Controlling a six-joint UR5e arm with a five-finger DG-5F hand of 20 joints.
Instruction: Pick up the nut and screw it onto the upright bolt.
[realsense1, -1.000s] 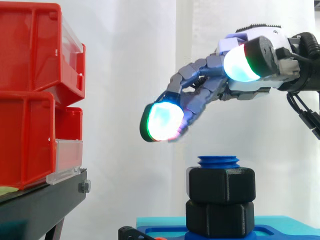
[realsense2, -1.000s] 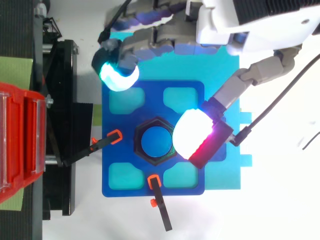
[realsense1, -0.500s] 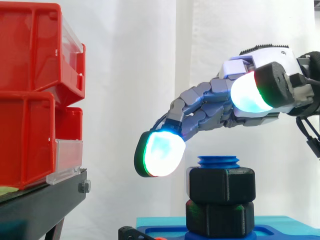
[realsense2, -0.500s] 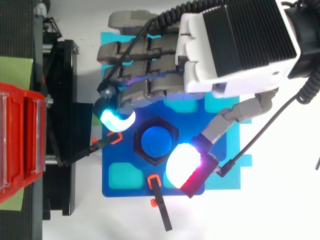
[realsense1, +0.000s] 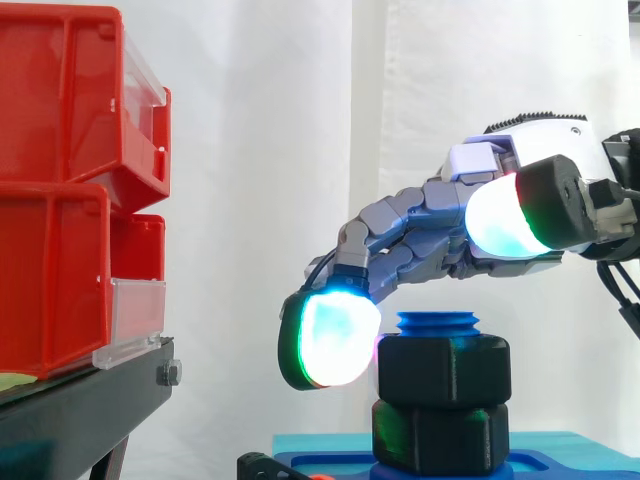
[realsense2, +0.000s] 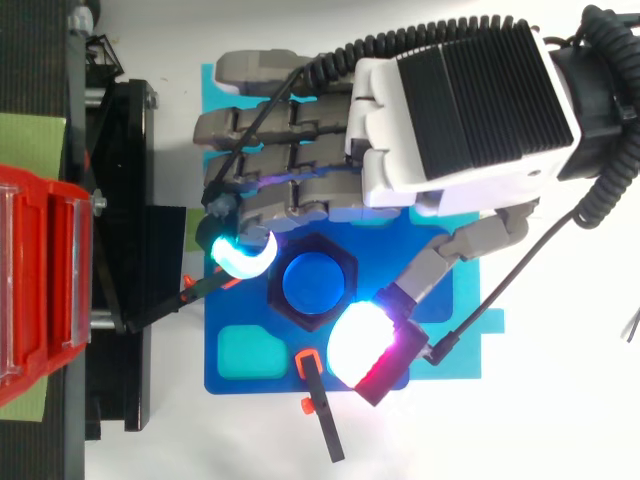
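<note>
A blue upright bolt (realsense2: 312, 283) stands in a blue base (realsense2: 250, 370), its threaded top (realsense1: 437, 323) showing above two stacked black hex nuts. The upper nut (realsense1: 443, 370) sits just under the bolt's top, with the lower nut (realsense1: 440, 435) against the base. My hand (realsense2: 460, 110) hovers over the bolt with its fingers gently curved and open. One cyan-glowing fingertip (realsense1: 330, 340) hangs level with the upper nut, close to its left face. The thumb's white-red tip (realsense2: 360, 345) hangs higher than the bolt's top, off the nut's near right corner. I cannot tell whether the cyan pad touches the nut.
Red bins (realsense1: 70, 190) are stacked on a black stand (realsense1: 80, 405) at the left. The blue base lies on a cyan plate (realsense2: 455, 350), held by two black clamps with orange tips (realsense2: 310, 365). White curtain behind.
The hand has come down and forward over the bolt. Its cyan fingertip dropped from above the bolt's top to the upper nut's level, and the thumb swung round to the nut's near side.
</note>
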